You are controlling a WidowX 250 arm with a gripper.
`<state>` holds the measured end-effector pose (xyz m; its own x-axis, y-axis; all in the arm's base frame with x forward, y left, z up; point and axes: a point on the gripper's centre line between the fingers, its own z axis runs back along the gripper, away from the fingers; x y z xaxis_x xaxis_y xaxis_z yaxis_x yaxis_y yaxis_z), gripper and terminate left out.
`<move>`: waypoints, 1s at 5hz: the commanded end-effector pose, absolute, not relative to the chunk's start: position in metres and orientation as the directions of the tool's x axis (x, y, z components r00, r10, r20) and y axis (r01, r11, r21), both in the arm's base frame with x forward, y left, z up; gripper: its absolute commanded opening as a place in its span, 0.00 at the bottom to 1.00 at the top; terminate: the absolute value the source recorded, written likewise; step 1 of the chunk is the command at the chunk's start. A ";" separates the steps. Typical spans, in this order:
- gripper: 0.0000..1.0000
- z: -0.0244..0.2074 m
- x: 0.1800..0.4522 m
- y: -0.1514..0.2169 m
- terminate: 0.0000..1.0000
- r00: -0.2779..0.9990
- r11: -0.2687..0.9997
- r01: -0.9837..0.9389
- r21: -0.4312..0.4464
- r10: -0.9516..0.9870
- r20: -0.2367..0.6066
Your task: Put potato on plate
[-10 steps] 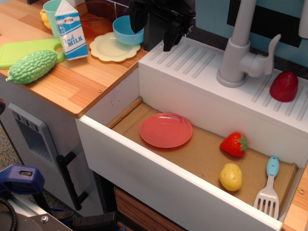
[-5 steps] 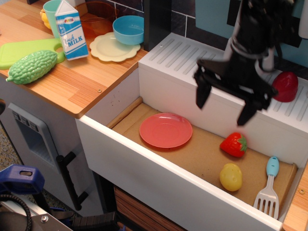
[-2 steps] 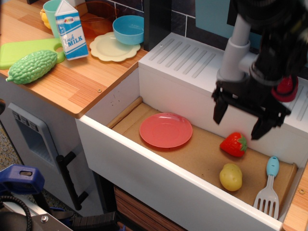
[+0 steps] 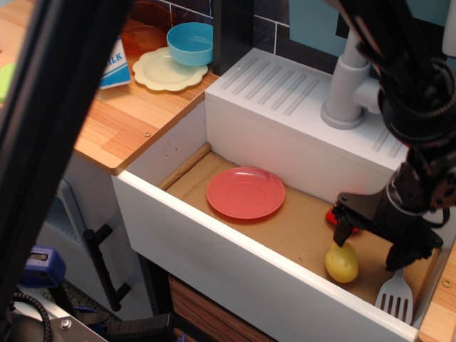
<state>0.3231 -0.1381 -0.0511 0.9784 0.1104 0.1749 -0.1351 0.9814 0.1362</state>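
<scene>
Dropped way down since a moment ago, the gripper [image 4: 369,248] now hangs wide open and empty just over the potato [image 4: 341,262], which sits on the sink floor near the front wall. Strawberry [image 4: 332,216] is mostly hidden behind the fingers, spatula [image 4: 395,296] crowds the right, and the plate [image 4: 245,192] lies well off left across bare floor.
</scene>
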 end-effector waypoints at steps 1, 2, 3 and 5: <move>1.00 -0.043 0.319 -0.129 0.00 0.977 0.982 -0.128 0.137 0.101 0.189; 1.00 -0.054 0.309 -0.122 0.00 0.975 0.982 -0.136 0.128 0.110 0.194; 1.00 -0.069 0.309 -0.114 0.00 0.972 0.986 -0.145 0.076 0.128 0.195; 0.00 -0.059 0.310 -0.090 0.00 0.975 0.984 -0.174 0.042 0.166 0.146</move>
<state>0.2945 -0.0709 -0.0718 0.9897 0.1295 0.0603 -0.1350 0.9860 0.0980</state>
